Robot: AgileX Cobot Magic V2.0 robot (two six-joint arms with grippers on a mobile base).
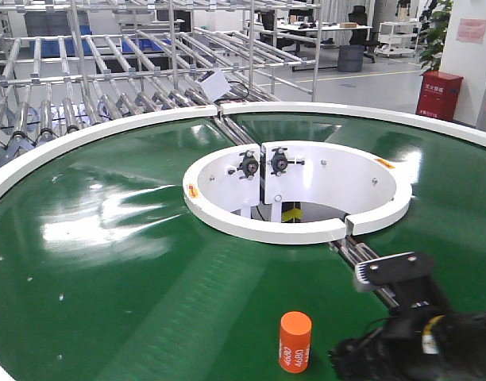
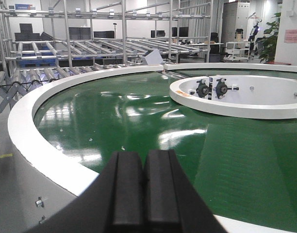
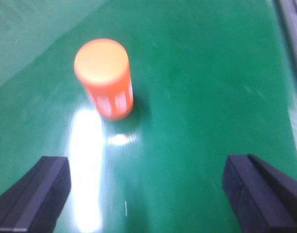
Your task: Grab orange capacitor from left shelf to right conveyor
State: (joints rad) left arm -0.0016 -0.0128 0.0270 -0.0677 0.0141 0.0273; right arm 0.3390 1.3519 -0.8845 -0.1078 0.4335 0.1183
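Factory floor w/ steel roller racks (image 1: pixel 108 87) in the bkgd, and up front the right conveyor (image 1: pixel 108 262), a big round glossy green belt w/ white outer rim and a white ring hub (image 1: pixel 295 190) in the middle. Orange capacitor (image 1: pixel 295 341) stands upright on the belt near the front edge, "4680" print visible, nothing touching it. Right gripper (image 3: pixel 146 189) sits just back from it, fingers (image 3: pixel 37 194) spread wide, empty; in the wrist view the capacitor (image 3: pixel 104 77) is ahead of the jaws and off to one side, clear of both. Wrist view is blurry, as the right arm is moving. In the front view the right arm (image 1: pixel 418 333) is low, just beside the cylinder. Left gripper (image 2: pixel 141 189) is parked at the conveyor rim (image 2: pixel 51 160), fingers pressed together, holding nothing. Left shelf not identifiable in these views.

Step judged: placement done, release stage; part is already on the belt. Next move prob calls for pulling the right arm back w/o clipping the cylinder, since it's narrow and could tip easily.
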